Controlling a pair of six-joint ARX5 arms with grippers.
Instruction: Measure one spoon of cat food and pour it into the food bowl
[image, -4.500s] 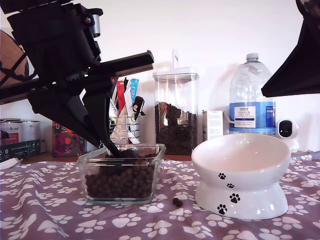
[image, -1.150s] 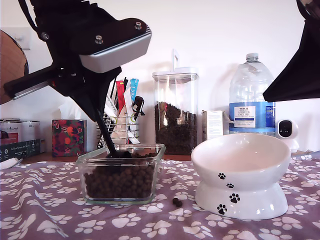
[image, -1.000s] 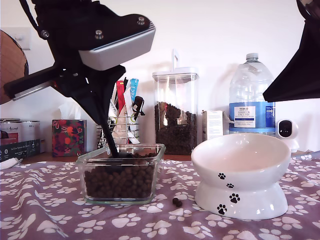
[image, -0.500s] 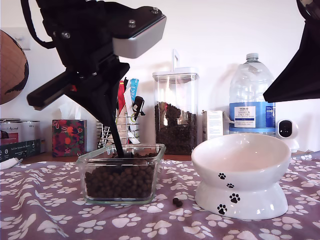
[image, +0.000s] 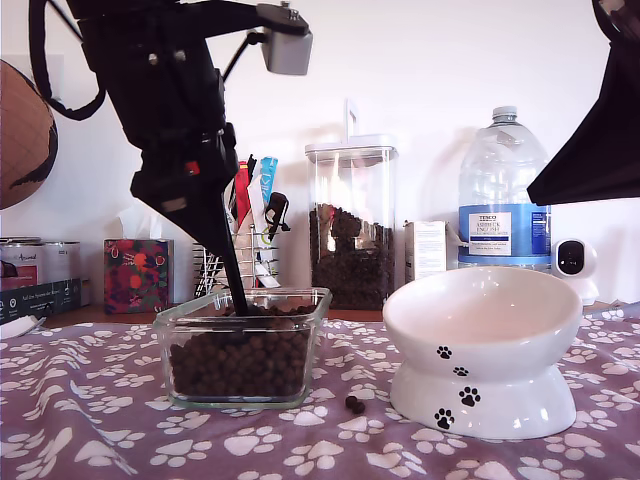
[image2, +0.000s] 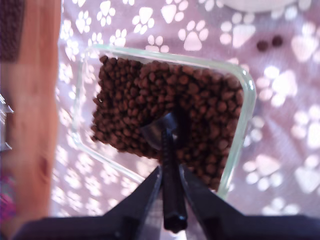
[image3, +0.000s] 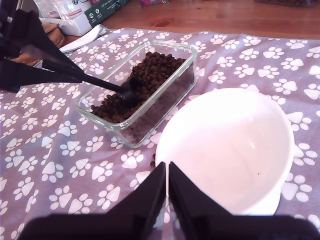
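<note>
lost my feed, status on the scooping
First tool shut on spoon, cup in the kibble. Second tool shut, empty, above the empty bowl. Nothing blocking.

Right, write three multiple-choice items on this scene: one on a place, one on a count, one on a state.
1. Where is the cup of the black plastic measuring scoop?
A. In the square clear glass dish of brown kibble
B. In the white ceramic paw-print bowl
C. On the purple paw-print cloth

2. How many loose pellets lie on the cloth between dish and bowl?
A. None
B. Two
C. Ten

3. The white bowl is:
A. Full
B. Tipped over
C. Empty

Answers: 1 A, my first gripper holds the handle with the cup in the kibble. 2 B, a pair shows. 3 C, its inside is bare.
</note>
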